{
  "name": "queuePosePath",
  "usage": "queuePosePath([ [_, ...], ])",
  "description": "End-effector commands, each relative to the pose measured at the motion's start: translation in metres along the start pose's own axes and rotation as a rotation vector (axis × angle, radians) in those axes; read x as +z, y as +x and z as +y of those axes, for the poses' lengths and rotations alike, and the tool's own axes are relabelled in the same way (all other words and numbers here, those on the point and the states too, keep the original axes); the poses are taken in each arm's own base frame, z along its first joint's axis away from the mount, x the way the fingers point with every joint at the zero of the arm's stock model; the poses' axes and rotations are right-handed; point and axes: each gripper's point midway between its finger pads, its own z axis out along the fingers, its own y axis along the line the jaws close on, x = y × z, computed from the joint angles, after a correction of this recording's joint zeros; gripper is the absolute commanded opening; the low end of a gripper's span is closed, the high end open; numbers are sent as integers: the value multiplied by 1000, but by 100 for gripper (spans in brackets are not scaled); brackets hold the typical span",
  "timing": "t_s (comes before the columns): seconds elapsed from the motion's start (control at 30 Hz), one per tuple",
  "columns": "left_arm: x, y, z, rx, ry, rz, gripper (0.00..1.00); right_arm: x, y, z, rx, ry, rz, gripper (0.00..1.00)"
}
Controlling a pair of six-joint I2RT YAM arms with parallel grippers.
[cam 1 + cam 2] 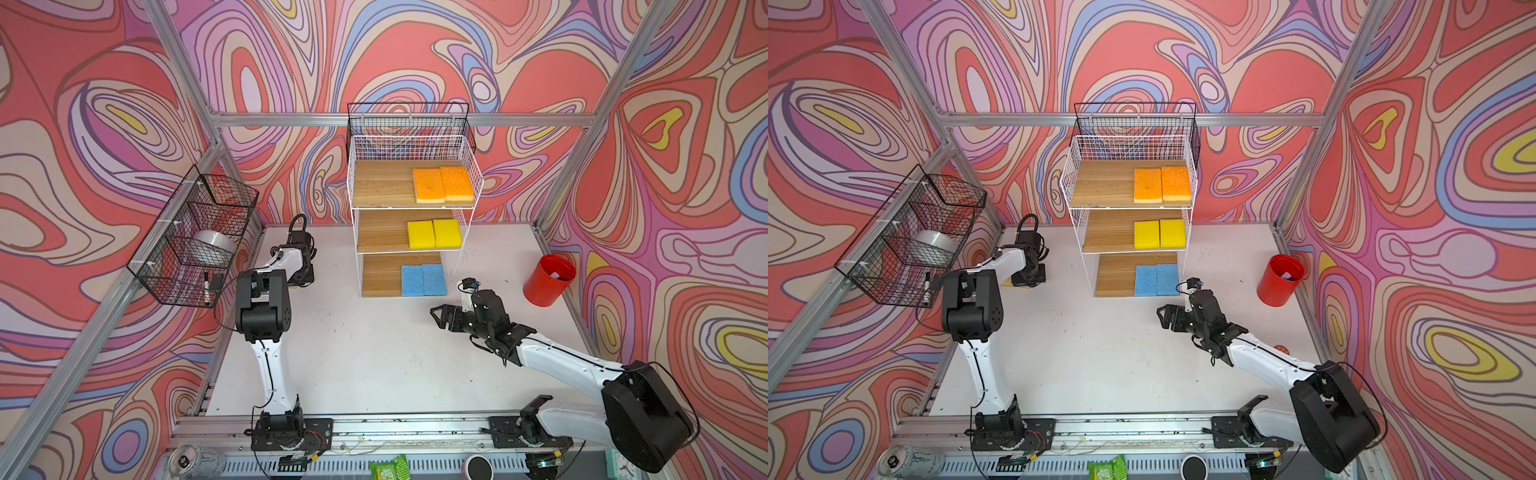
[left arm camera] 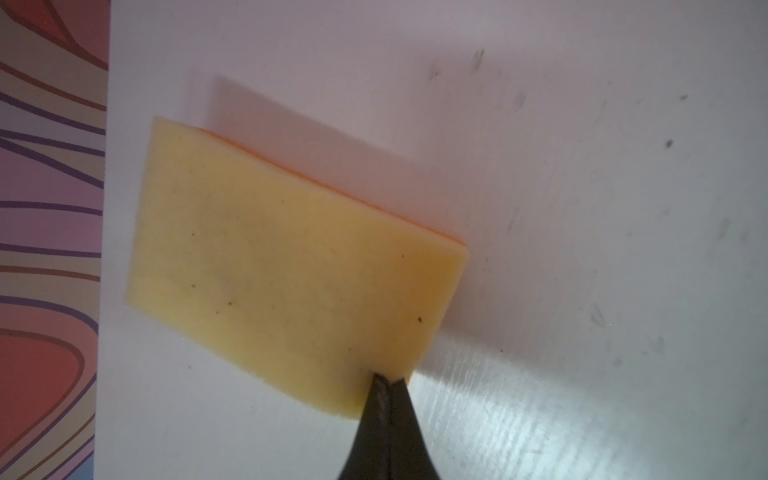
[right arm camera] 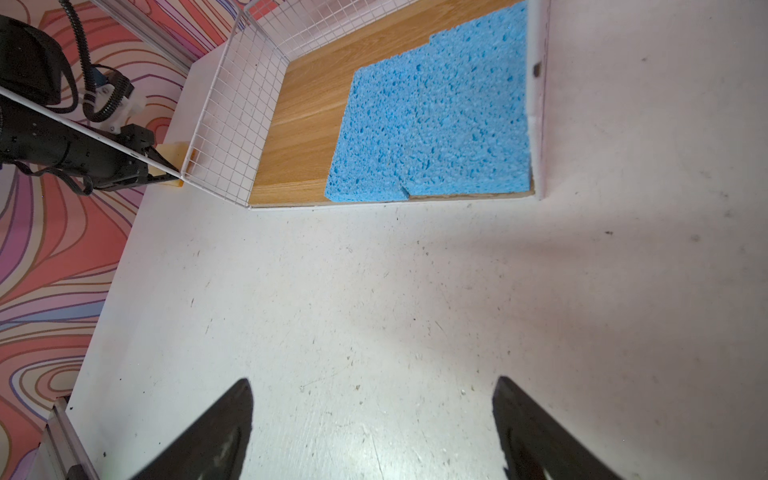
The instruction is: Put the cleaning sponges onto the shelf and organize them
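Pinching one corner of the orange sponge (image 2: 291,257), tan face up on the bench (image 2: 582,208), my left claw (image 2: 388,379) is clenched. My right claw (image 3: 374,382) hangs released near the blue sponges (image 3: 432,120) on the shelf (image 3: 299,124).

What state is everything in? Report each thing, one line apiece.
Shelf: upright, two sponges on each tier.
Orange sponges: flat, side by side, top tier.
Yellow sponges: flat, side by side, middle tier.
Blue sponges: flat, side by side, bottom tier.
Tan-faced sponge: pinched at one edge, pale side showing, not on the shelf.
Left tool: shut on the tan-faced sponge.
Right tool: open, holding nothing.
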Motion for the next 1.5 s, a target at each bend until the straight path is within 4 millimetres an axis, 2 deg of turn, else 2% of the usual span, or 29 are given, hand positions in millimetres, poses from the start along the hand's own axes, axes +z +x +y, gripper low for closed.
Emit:
queuePosePath([
  [0.0, -9, 5, -2, -23, 37, 9, 0, 0, -8, 4, -1, -12, -18, 93],
  [0.1, -25, 2, -3, -33, 55, -14, 0, -2, -9, 6, 1, -21, -20, 93],
  [0.3, -68, 3, -11, -60, 123, -66, 0, -9, -8, 10, 1, -39, -20, 93],
  [0.6, -156, 27, -15, -246, 379, -197, 0, -26, -2, 28, 35, -114, 39, 93],
  [0.8, -227, 43, -40, -293, 659, -265, 0, -48, -3, 27, 39, -97, 16, 94],
  [0.97, -271, 76, -70, -303, 904, -240, 0, -67, -9, 30, 36, -83, -4, 94],
  [1.17, -296, 119, -93, -292, 1110, -189, 0, -83, -12, 34, 43, -82, -11, 94],
  [1.3, -300, 136, -110, -307, 1246, -147, 0, -82, -20, 38, 47, -82, -11, 94],
  [1.47, -297, 164, -146, -262, 1380, -64, 0, -79, -32, 44, 44, -84, -19, 94],
])
